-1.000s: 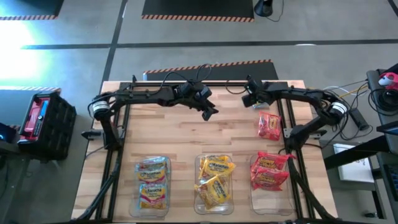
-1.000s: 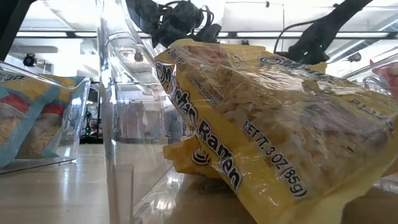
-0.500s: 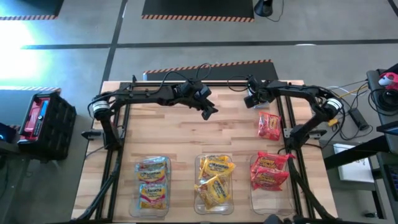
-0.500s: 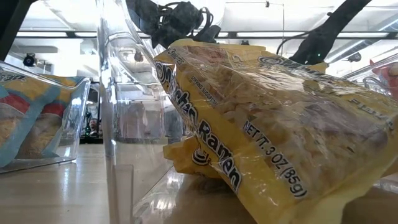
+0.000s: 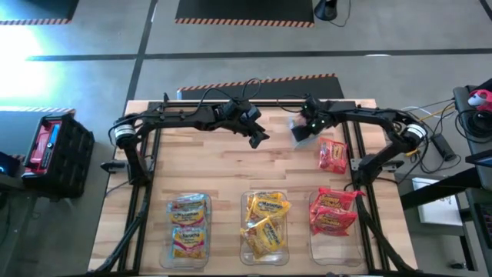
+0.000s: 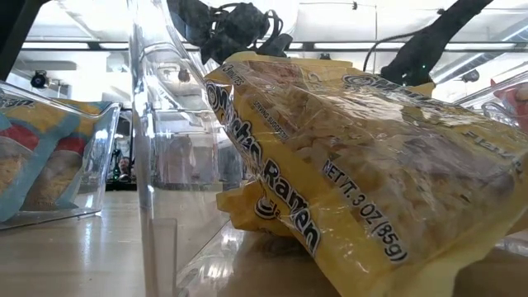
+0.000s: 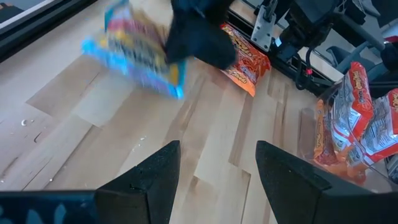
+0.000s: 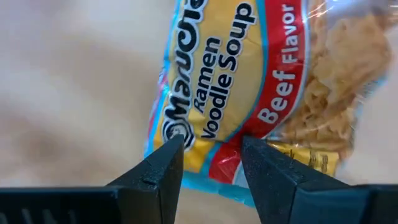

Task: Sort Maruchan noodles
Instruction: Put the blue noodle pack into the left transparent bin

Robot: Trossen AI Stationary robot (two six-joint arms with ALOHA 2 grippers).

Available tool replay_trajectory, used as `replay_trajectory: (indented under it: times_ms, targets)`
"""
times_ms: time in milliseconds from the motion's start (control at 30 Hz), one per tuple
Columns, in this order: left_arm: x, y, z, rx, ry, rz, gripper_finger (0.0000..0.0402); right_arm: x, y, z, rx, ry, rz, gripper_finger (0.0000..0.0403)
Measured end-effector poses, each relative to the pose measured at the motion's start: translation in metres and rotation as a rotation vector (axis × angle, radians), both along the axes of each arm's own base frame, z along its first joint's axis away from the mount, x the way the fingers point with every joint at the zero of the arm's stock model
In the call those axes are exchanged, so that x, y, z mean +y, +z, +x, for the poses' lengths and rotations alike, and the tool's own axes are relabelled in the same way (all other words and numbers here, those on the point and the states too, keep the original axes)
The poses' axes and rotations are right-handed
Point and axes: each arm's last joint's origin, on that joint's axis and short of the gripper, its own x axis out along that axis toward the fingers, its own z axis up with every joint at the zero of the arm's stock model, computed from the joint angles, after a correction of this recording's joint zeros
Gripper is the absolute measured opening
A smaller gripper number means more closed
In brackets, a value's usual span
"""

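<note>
A pale blue Maruchan noodle packet (image 5: 299,131) sits under my right gripper's fingertips over the far right of the table. In the right wrist view its "Beef Flavor" face (image 8: 249,74) fills the picture. A red packet (image 5: 332,155) lies flat on the wood just nearer. My left gripper (image 5: 259,139) hangs open over the far middle, holding nothing; its wrist view shows the blue packet (image 7: 138,55) ahead. Three clear bins at the near edge hold blue packets (image 5: 188,228), yellow packets (image 5: 266,223) and red packets (image 5: 333,211). My right gripper presses on the blue packet with its two parted fingers at the edge beside the logo (image 8: 210,163). The fingers (image 8: 157,174) slant down from above. The rest of the packet sticks out beyond the fingertips, tilted; in the left wrist view it is still down on the wood.
Black frame rails (image 5: 356,146) run along both sides of the table. In the low view a yellow packet (image 6: 355,181) in its clear bin (image 6: 157,148) blocks most of the picture. Bare wood (image 5: 231,173) lies between the arms and the bins.
My right gripper has tipped and turned at the wrist while staying over the far right of the table. The blue packet, hidden under it before, has slid out into view on the side toward the table's left.
</note>
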Motion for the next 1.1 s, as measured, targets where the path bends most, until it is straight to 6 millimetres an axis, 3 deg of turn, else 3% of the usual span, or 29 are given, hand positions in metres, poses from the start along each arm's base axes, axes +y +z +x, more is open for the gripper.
replay_trajectory:
  times_ms: [167,333,600,900,1100]
  targets:
    - [-0.001,0.0,0.0,-0.003,-0.016,-0.007,0.0193,0.015,0.003,0.026,-0.298,0.198,0.161,0.015]
    - [-0.003,-0.001,0.0,0.006,-0.03,-0.016,0.0193,0.022,0.013,0.047,-0.49,0.282,0.156,0.015]
    - [-0.007,-0.005,-0.002,0.046,-0.083,-0.063,0.0193,0.025,0.027,0.046,-0.527,0.268,0.123,0.0141]
    - [-0.01,-0.014,-0.007,0.056,-0.108,-0.136,0.0193,0.027,0.019,0.047,-0.447,0.254,0.097,0.012]
    - [-0.015,-0.032,-0.018,-0.072,-0.074,-0.239,0.0193,0.026,0.017,0.047,-0.431,0.251,0.079,0.0114]
